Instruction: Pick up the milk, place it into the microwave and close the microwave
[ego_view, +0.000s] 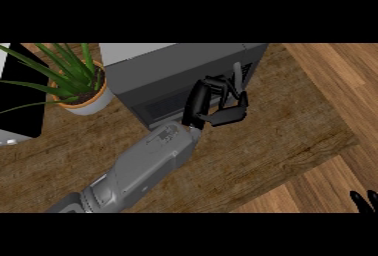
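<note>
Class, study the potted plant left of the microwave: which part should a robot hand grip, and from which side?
Grip the pot by its round wall below the rim, coming from the side nearest the microwave. The leaves fan over the top and leftward, leaving that flank bare.

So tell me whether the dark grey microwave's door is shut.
Shut: the dark grey microwave shows its door flush, left hand at it.

Grey forearm (140, 172), black hand (218, 107)
</note>
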